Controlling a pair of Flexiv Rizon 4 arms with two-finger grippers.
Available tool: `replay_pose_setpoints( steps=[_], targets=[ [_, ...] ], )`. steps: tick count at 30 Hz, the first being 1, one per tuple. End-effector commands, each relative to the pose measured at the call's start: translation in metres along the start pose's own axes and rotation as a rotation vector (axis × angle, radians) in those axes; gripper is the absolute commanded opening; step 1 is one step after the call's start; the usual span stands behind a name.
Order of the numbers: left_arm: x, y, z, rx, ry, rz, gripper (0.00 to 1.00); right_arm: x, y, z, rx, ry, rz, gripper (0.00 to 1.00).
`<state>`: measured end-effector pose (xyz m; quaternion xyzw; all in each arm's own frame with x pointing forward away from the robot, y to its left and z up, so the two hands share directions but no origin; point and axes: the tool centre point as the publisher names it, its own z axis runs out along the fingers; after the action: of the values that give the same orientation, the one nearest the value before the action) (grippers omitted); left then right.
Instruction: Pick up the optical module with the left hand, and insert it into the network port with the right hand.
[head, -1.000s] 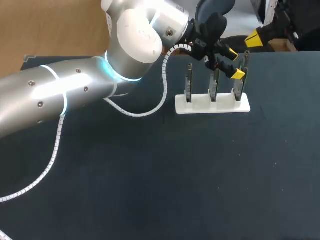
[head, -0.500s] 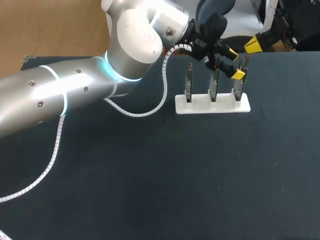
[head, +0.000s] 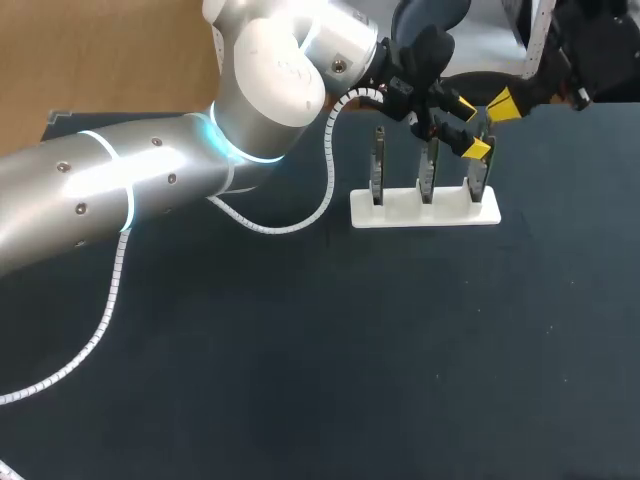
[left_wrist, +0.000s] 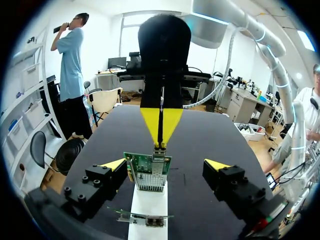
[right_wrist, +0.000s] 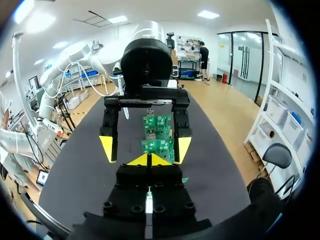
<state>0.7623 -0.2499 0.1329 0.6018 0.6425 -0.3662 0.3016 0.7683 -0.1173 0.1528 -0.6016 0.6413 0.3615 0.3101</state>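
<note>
Showed a green optical module (left_wrist: 150, 172) upright in the end slot of a white holder (left_wrist: 148, 200), between the wide-spread fingers of the left gripper (left_wrist: 165, 165), touched by neither. Placed the right gripper (left_wrist: 161, 127) just ahead, yellow tips pressed together at the module's top edge; contact there could not be told. Showed two more modules (head: 377, 172) in the holder beside the left fingers, on a dark table (head: 400, 330).

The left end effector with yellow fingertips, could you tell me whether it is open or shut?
Open. The left end effector has its fingers wide apart, either side of the green circuit board.
</note>
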Motion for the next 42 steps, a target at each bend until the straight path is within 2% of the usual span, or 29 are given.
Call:
replay_pose_setpoints(
  steps=[1, 31, 42],
  targets=[
    [-0.001, 0.0, 0.0, 0.0, 0.004, -0.002, 1.0, 0.003, 0.001, 0.004, -0.002, 0.0, 0.006, 0.0],
    [-0.001, 0.0, 0.0, 0.0, 0.004, -0.002, 1.0, 0.018, 0.003, 0.014, -0.025, 0.015, 0.052, 0.0],
    [-0.001, 0.0, 0.0, 0.0, 0.004, -0.002, 1.0, 0.0, 0.001, 0.001, 0.008, -0.039, 0.022, 0.0]
  ],
)
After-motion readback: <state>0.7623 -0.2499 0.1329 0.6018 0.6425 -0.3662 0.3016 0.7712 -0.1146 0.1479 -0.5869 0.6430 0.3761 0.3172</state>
